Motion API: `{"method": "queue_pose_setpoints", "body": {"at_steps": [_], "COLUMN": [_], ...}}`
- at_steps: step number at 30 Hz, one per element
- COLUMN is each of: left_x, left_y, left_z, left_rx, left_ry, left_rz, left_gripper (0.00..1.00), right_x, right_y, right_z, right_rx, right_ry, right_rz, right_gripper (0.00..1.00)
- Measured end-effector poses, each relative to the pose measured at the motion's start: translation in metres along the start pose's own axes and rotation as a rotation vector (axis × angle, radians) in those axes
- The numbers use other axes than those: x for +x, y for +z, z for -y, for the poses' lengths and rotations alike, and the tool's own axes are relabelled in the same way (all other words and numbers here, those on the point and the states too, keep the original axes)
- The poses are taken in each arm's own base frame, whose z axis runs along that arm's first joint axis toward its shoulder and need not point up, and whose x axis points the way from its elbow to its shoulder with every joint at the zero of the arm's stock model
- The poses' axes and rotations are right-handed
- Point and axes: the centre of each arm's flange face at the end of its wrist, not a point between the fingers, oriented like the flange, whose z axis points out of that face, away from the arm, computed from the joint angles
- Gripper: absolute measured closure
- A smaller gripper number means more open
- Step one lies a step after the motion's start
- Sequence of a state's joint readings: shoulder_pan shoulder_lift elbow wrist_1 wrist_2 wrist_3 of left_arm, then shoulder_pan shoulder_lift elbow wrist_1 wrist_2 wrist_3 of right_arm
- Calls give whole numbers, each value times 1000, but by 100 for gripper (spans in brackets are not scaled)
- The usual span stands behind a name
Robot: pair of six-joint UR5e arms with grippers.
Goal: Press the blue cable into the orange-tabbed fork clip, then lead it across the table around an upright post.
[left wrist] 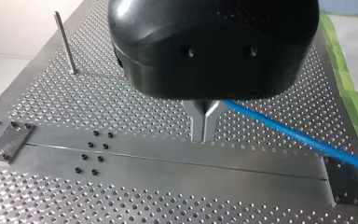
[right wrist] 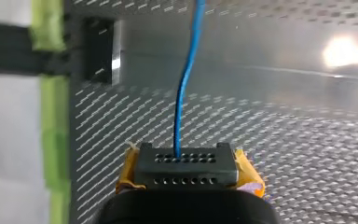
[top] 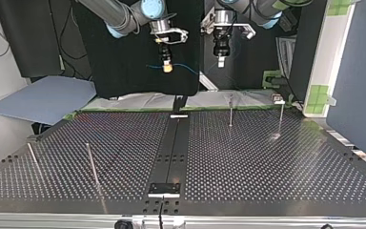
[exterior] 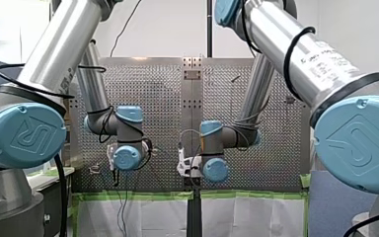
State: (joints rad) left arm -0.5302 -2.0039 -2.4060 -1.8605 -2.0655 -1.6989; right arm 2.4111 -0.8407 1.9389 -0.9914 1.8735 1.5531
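**Perforated steel table, both grippers hanging past its far edge**

Facing the arms from across the table, you meet the perforated table (top: 267,162) first. A dark centre plate (top: 174,152) runs away from you down its middle.

Nearest to you, at this view's left, stand one upright post (top: 93,166) and a second post (top: 32,157). Farther back, at the view's right, a third post (top: 230,113) and a fourth post (top: 281,117) stand close to the far edge.

Beyond that edge, against a dark backdrop (top: 124,57), both grippers hang above table height. The right gripper (top: 167,68), the one further to this view's left, pinches the blue cable (top: 186,67). Its wrist camera shows the cable leading straight out ahead from between its yellow pads (right wrist: 249,172).

The cable is in the air, off the table, and trails sideways from the right gripper toward the left gripper (top: 220,61). The left gripper has its metal fingers (left wrist: 199,123) pressed together. From its wrist camera the cable passes just beside them, and you cannot tell whether it touches them.
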Motion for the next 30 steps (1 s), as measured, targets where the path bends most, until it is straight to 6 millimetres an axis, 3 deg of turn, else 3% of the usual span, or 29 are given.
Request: {"method": "queue_pose_setpoints", "body": {"at_steps": [4, 12, 24, 30], "left_x": [8, 28, 55, 68], "left_y": [2, 9, 35, 59], "left_z": [-5, -15, -40, -54], "left_rx": [-13, -37, -58, -94], "left_ry": [-18, -61, -50, -39], "left_rz": [-4, 2, 16, 21], "left_gripper": [100, 100, 100, 100], "right_x": [2, -18, -53, -71], "right_y": [5, 21, 46, 57], "right_z": [2, 12, 21, 21], "right_rx": [28, 88, 97, 90], "right_ry": [42, 95, 89, 74], "right_rz": [-29, -61, -11, 34], "right_gripper": [100, 100, 100, 100]}}
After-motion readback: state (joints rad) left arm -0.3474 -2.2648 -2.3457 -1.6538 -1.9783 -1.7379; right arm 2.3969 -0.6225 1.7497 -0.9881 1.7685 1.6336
